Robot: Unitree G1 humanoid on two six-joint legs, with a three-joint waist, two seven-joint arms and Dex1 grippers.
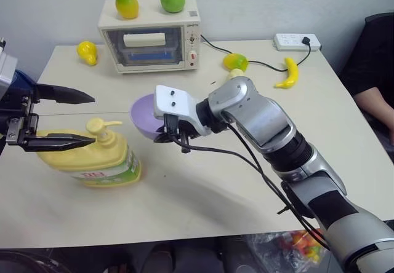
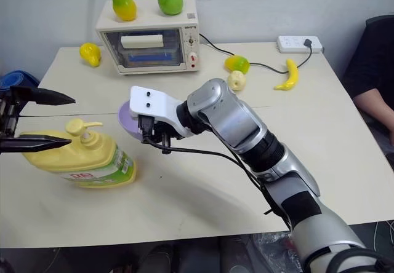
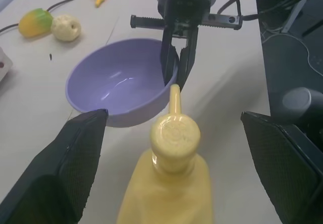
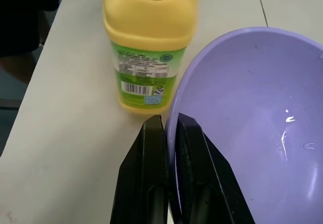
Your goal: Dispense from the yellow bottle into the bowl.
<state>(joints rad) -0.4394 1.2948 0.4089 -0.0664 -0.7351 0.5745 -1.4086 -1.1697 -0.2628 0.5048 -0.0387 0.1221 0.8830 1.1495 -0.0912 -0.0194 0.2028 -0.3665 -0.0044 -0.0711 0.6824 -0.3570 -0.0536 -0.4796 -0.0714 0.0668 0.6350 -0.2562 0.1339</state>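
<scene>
Right gripper (image 4: pixel 170 133) reaches in from the side, angled down, pinching the rim of the bowl (image 3: pixel 121 82) right next to the yellow bottle (image 1: pixel 92 159) on the table (image 1: pixel 203 187). Left gripper (image 1: pixel 86 118) hovers level, spread wide around the pump

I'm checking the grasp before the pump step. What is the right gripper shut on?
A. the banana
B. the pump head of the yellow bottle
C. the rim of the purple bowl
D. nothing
C: the right gripper has its two black fingers pinched on the rim of the bowl, one inside and one outside, beside the yellow bottle.
</scene>
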